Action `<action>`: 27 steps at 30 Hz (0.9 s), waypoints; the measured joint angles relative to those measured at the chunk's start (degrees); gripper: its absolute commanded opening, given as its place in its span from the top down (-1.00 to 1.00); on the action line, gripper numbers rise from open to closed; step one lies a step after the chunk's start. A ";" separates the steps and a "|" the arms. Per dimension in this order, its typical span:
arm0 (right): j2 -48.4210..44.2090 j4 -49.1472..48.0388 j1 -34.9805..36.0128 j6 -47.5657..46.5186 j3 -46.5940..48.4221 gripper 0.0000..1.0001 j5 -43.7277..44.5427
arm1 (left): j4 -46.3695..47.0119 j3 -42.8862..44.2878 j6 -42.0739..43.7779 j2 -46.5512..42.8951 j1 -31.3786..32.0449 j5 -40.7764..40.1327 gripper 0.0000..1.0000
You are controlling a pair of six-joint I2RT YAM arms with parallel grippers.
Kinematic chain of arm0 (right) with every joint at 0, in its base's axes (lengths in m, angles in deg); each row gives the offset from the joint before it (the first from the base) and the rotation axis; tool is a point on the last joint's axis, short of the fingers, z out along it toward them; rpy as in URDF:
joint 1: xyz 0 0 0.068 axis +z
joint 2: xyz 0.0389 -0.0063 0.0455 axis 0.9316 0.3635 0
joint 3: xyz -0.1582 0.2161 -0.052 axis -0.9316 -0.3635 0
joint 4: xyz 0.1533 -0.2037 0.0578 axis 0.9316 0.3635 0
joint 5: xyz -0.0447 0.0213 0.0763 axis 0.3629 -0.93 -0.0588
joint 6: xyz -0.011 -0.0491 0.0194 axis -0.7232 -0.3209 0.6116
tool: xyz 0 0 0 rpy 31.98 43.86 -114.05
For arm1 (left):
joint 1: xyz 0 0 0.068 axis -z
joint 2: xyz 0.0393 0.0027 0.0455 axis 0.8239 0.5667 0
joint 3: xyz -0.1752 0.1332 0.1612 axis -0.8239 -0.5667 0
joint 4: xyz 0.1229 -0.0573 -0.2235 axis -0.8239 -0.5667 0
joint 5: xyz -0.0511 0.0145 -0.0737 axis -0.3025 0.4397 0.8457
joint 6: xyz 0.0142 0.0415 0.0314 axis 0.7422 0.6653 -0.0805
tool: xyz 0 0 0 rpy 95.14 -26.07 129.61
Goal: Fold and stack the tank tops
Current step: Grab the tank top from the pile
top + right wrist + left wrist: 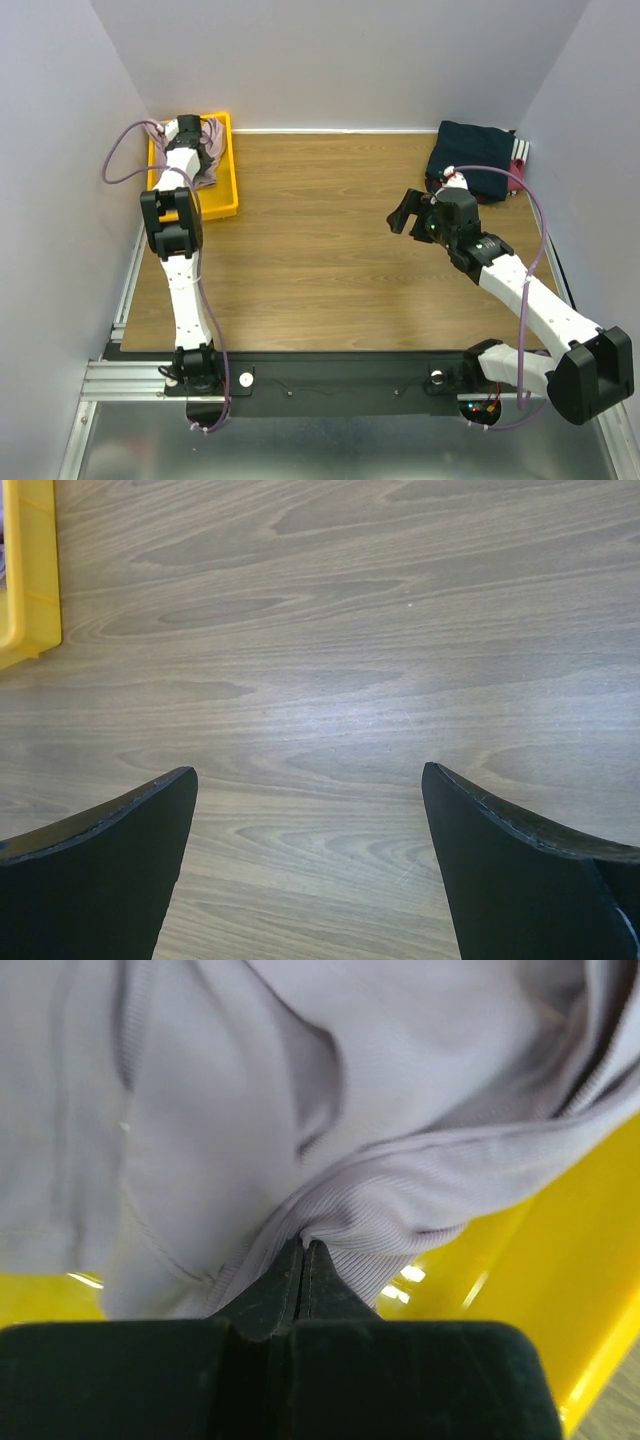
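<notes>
A dusty pink tank top [211,150] lies crumpled in the yellow tray [225,200] at the far left. My left gripper [186,128] reaches into the tray. In the left wrist view it [303,1247] is shut on a ribbed edge of the pink tank top [300,1090]. A folded dark navy tank top [472,158] sits at the far right on top of a maroon and white one [517,155]. My right gripper [403,212] hovers open and empty over the bare wood near the table's middle right; in the right wrist view it [310,772] shows only wood between its fingers.
The yellow tray's corner [28,580] shows at the upper left of the right wrist view. White walls close in the table on the left, back and right. A metal rail [130,280] runs along the left table edge.
</notes>
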 measured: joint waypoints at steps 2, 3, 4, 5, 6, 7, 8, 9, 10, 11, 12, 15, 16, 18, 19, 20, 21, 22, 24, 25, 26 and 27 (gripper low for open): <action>0.00 0.02 0.00 0.00 0.00 -1.00 -0.35 | -1.27 1.62 0.74 0.35 -1.31 -0.07 1.00; 0.00 0.00 0.00 0.00 0.00 -1.00 -0.52 | -1.84 2.62 1.27 0.55 -1.90 -0.02 1.00; 0.00 0.02 0.00 0.00 0.00 -1.00 -0.76 | -2.01 3.13 1.57 0.55 -2.19 0.00 1.00; 0.00 0.00 0.00 0.00 0.00 -1.00 -0.98 | -2.03 3.96 2.34 0.55 -2.69 0.13 1.00; 0.00 0.00 0.00 0.00 0.00 -1.00 -1.18 | -1.88 4.42 2.84 0.50 -2.99 0.24 1.00; 0.02 0.00 0.00 0.00 0.00 -1.00 -1.42 | -1.53 4.63 3.39 0.35 -3.13 0.39 1.00; 0.02 0.00 0.00 0.00 0.00 -1.00 -1.57 | -1.11 4.63 4.04 0.09 -3.19 0.61 1.00; 0.07 0.00 0.00 0.00 0.00 -1.00 -1.70 | -0.98 4.66 4.94 -0.39 -3.04 0.63 1.00; 0.11 -0.02 0.00 0.00 0.00 -1.00 -1.75 | -0.87 4.66 5.55 -0.79 -2.84 0.74 1.00; 0.28 -0.02 0.00 -0.02 0.00 -1.00 -2.01 | -0.72 4.74 6.14 -1.27 -2.58 0.79 1.00; 0.48 -0.02 0.00 -0.07 0.04 -1.00 -2.23 | -0.63 5.14 7.04 -1.99 -2.14 0.83 1.00; 1.53 -0.15 0.00 -0.20 0.07 -1.00 -3.06 | 0.02 7.54 9.31 -4.52 -0.50 0.83 1.00; 1.75 -0.22 0.00 -0.24 0.07 -1.00 -3.28 | 0.52 8.68 10.47 -5.95 0.28 0.74 1.00; 2.05 -0.24 0.00 -0.37 0.11 -1.00 -3.56 | 1.07 10.58 12.07 -9.51 2.08 0.48 1.00; 2.16 -0.20 0.00 -0.42 0.26 -1.00 -3.67 | 1.64 11.50 12.92 -11.69 3.21 0.31 1.00; 2.27 -0.22 0.00 -0.52 0.68 -1.00 -3.74 | 2.25 12.09 13.66 -13.53 4.17 -0.07 1.00; 2.36 -0.22 0.00 -0.63 1.05 -1.00 -3.76 | 3.06 12.59 14.60 -16.15 5.53 -0.33 1.00; 2.38 -0.15 0.00 -0.66 1.55 -1.00 -3.76 | 3.67 13.00 15.56 -18.34 6.84 -0.66 1.00; 2.36 -0.28 0.00 -0.83 3.19 -1.00 -3.74 | 5.60 13.81 18.10 -24.39 11.43 -2.01 1.00; 2.36 -0.37 0.00 -0.87 3.96 -1.00 -3.72 | 6.47 14.23 19.37 -26.91 13.88 -2.67 1.00; 2.32 -0.61 0.00 -0.87 4.66 -1.00 -3.65 | 7.61 14.67 20.76 -29.66 16.65 -3.13 1.00; 2.27 -0.70 0.00 -0.87 5.09 -1.00 -3.52 | 8.68 15.04 21.94 -32.04 19.45 -3.69 1.00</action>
